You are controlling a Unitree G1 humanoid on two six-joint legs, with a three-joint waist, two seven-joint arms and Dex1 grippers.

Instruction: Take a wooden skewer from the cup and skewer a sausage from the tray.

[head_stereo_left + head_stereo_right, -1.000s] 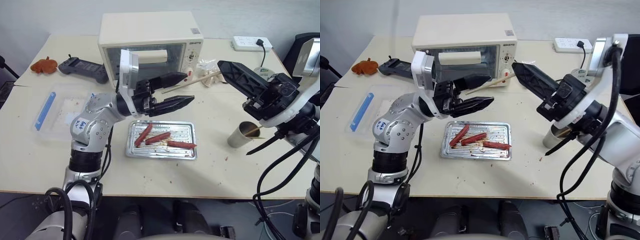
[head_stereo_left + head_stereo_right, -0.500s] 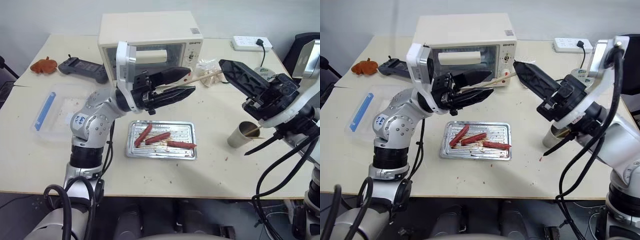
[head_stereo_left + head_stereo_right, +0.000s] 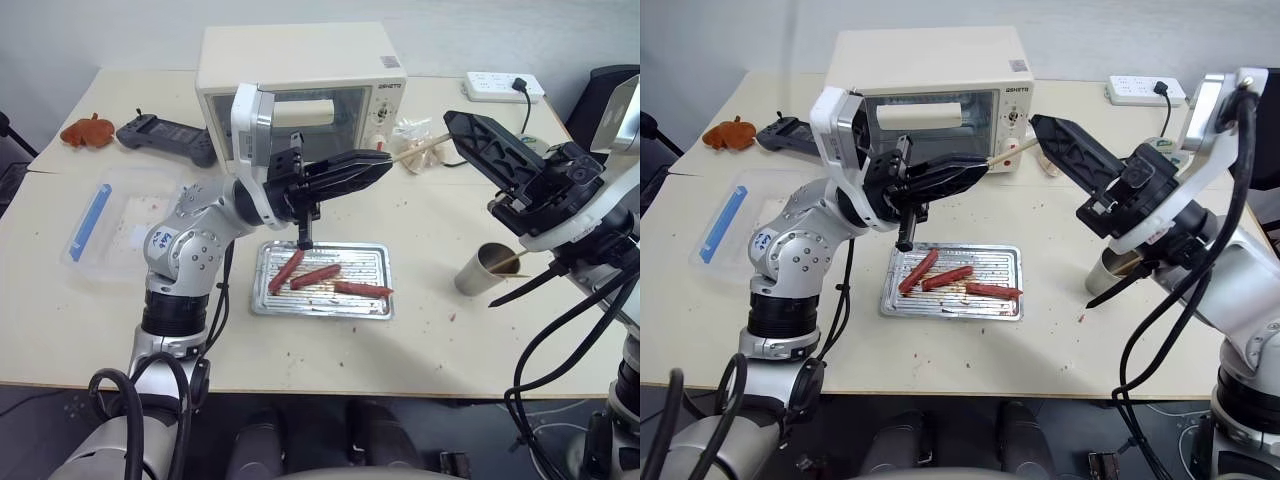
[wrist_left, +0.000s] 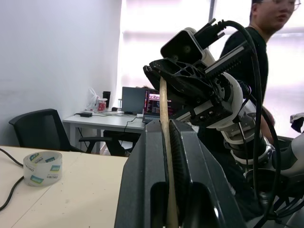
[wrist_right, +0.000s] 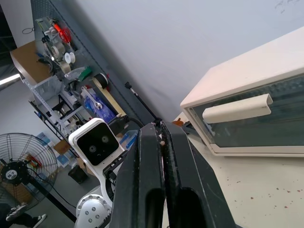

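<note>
Above the tray (image 3: 370, 262), your left pincer (image 3: 375, 161) and right pincer (image 3: 455, 122) are both clamped on the wooden skewer (image 3: 412, 152), thin and pale; a second ago the left stood apart.

Right eye: slim reddish sausage (image 3: 993, 291) lies on the ridged, shiny metal; paper cup (image 3: 1104, 274) just beside.

Left wrist: stick runs between black fingers (image 4: 187, 156).

Right wrist: stick end between closed fingers (image 5: 151, 161).

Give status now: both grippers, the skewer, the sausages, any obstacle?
Left gripper and right gripper both shut on the wooden skewer, held above the table. Three sausages, including the sausage, lie untouched in the tray. Nothing blocking.
</note>
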